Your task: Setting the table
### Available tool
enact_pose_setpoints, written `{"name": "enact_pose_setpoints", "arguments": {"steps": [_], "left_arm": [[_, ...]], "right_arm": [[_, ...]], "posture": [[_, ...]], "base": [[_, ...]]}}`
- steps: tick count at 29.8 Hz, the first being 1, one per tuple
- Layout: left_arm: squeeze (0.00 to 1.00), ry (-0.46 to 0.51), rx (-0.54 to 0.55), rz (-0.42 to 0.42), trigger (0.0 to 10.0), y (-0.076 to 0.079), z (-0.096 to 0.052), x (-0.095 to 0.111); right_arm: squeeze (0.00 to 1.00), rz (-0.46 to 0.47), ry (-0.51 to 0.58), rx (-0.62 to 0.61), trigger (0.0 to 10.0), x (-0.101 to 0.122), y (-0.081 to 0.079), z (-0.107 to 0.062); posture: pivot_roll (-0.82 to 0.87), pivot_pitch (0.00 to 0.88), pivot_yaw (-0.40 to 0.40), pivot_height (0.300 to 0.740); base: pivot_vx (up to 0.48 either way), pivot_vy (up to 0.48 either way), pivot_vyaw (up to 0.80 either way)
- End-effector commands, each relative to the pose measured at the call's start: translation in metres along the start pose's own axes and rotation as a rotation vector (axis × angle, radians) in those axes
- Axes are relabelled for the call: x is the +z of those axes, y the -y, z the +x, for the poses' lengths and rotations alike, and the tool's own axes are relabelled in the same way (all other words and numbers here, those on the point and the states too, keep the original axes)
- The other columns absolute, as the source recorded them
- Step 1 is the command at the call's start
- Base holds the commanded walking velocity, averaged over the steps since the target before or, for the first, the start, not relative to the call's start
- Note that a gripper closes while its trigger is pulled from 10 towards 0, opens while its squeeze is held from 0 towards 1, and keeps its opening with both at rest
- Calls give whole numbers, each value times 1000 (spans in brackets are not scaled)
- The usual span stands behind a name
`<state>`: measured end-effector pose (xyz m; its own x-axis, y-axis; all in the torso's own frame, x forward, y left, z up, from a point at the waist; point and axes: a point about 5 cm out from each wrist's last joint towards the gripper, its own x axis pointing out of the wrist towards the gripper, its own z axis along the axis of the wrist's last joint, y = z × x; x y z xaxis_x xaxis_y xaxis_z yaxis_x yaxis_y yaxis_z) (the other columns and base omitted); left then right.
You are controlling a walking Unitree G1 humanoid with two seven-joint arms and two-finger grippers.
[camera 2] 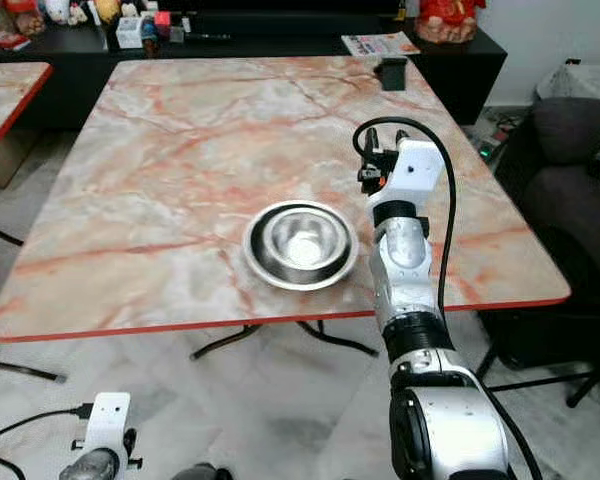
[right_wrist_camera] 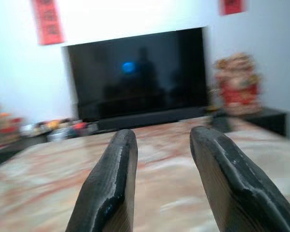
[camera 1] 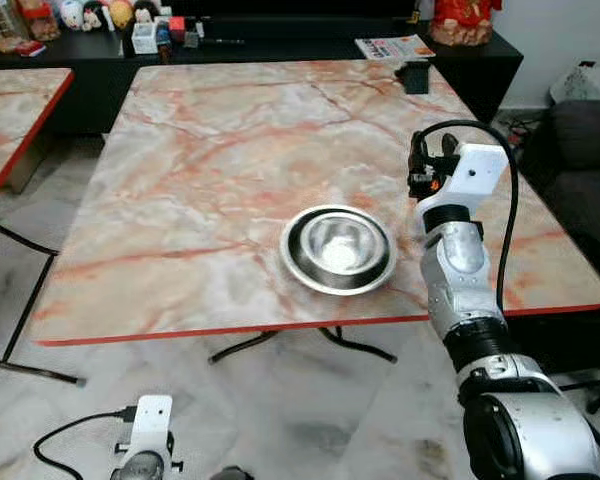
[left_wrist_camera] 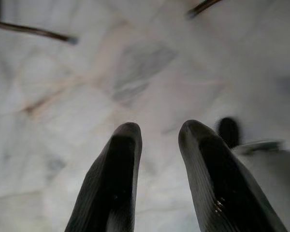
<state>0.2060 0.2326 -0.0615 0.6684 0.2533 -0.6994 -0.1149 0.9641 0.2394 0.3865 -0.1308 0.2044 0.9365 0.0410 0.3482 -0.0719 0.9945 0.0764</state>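
Note:
A shiny steel bowl sits on the marble table near its front edge, right of centre; it looks like two bowls nested. My right gripper is raised over the table just right of and beyond the bowl, apart from it. In the right wrist view its fingers stand open with nothing between them, pointing across the tabletop. My left arm hangs low in front of the table, and its gripper is open over the floor tiles.
A small black box stands at the table's far right edge. Behind it a low black cabinet carries a magazine, toys and a red figurine. A second marble table is at left, a dark sofa at right.

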Motion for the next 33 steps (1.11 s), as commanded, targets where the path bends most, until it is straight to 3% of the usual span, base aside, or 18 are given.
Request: {"name": "enact_pose_setpoints", "arguments": {"steps": [1, 15, 27, 33], "left_arm": [[0, -14, -8, 0, 10000, 3, -1, -4], [0, -6, -14, 13, 10000, 3, 0, -1], [0, -8, -14, 19, 10000, 3, -1, -2], [0, -9, -16, 20, 10000, 3, 0, -2]], "right_arm": [[0, -10, 7, -21, 10000, 3, 8, 0], [0, 6, 15, -9, 10000, 6, 3, -2], [0, 18, -63, 65, 10000, -16, -17, -20], [0, 28, -75, 75, 10000, -17, -22, -21]], "posture": [[38, 108, -2, 740], [37, 93, 0, 740], [43, 74, -2, 740], [47, 75, -4, 740]], "base": [[0, 480, 0], [0, 480, 0], [0, 480, 0], [0, 480, 0]]}}
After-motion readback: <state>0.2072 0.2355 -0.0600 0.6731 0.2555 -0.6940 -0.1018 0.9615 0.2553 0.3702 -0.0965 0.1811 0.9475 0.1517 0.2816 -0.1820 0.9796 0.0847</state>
